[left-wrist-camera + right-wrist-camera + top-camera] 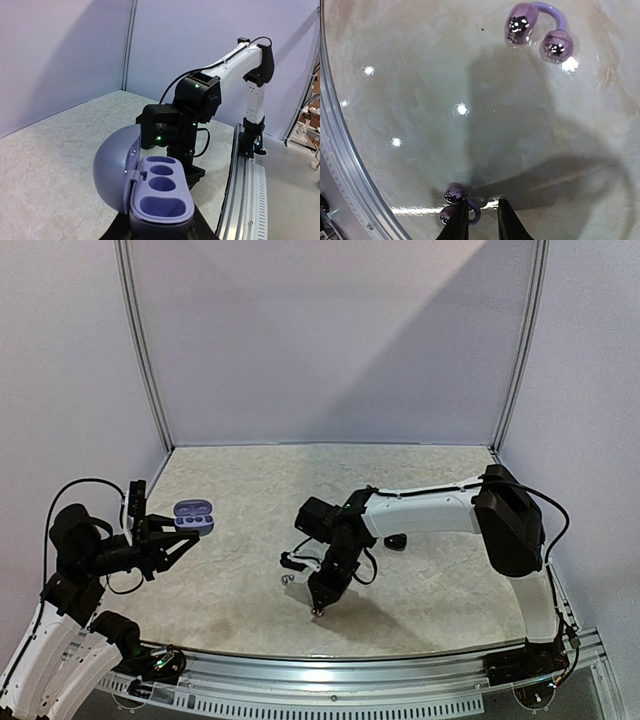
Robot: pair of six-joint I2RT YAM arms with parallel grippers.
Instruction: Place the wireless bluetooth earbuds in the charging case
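Top view: the rail (350, 672) edges a marbled beige table (240, 600) walled by pale lilac panels (320, 340). At left the left gripper (180, 533) holds up the open case (193, 516). The right gripper (318, 606) points down mid-table near a loose bud (286, 580).

Left wrist: dark fingers (116, 233) pinch the case's base, its lid swung aside.

Right wrist: fingers (456, 226) stand narrowly apart over the glossy table. A second bud (452, 195) lays its loop against one finger, clear of the other.
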